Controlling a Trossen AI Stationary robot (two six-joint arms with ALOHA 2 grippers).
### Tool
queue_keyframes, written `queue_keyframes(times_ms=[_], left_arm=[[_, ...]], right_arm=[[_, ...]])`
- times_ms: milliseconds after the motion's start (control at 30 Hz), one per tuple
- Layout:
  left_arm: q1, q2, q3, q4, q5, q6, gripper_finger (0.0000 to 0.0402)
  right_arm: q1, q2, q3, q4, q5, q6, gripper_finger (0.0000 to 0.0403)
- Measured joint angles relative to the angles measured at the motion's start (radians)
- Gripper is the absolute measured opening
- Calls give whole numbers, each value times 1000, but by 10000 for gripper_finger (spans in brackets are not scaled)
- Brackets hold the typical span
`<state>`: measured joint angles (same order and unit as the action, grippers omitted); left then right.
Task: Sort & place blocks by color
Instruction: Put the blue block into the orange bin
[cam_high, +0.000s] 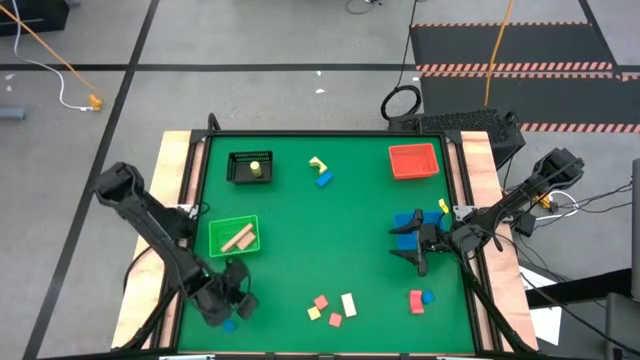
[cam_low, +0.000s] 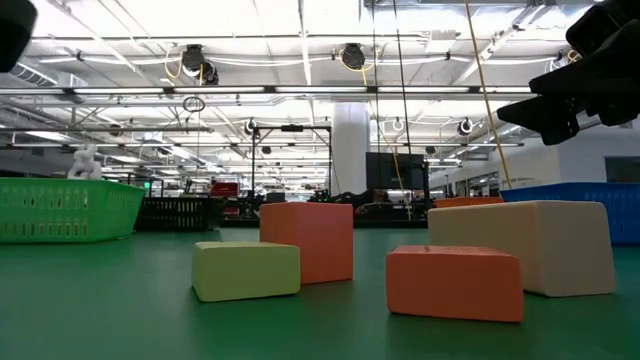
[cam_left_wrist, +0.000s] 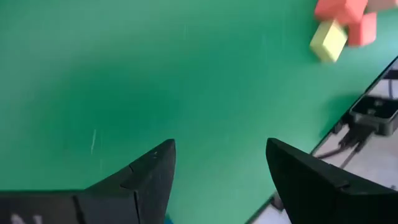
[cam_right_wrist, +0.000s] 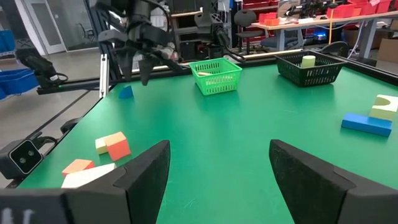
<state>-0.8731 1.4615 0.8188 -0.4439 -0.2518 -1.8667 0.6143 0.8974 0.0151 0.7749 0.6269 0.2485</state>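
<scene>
The left hand (cam_high: 232, 303) is hovering with fingers spread over the table's (cam_high: 300, 240) near-left corner, just beside a small blue block (cam_high: 228, 325), while the right hand (cam_high: 412, 243), also spread, is hanging over what seems a blue bin (cam_high: 408, 222), with pink, yellow and cream blocks (cam_high: 333, 308) lying scattered between them.

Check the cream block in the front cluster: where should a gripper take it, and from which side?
Grip the cream block across its two long faces, coming straight down from above. It lies flat as a bar, with bare mat along its outer long side. A pink block sits close by its near corner, so take it around the middle. The right gripper is open.
</scene>
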Motion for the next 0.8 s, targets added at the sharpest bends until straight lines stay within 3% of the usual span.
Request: queue_keyframes(times_ms=[233, 500, 800], left_arm=[[-61, 10, 124, -234, 43, -119, 267], [-87, 160, 223, -278, 222, -187, 285], [-114, 296, 266, -299, 252, -206, 285]], right_arm=[[0, 0, 0, 0, 0, 0, 267], [0, 0, 0, -1, 0, 0, 267], [0, 0, 0, -1, 0, 0, 267]])
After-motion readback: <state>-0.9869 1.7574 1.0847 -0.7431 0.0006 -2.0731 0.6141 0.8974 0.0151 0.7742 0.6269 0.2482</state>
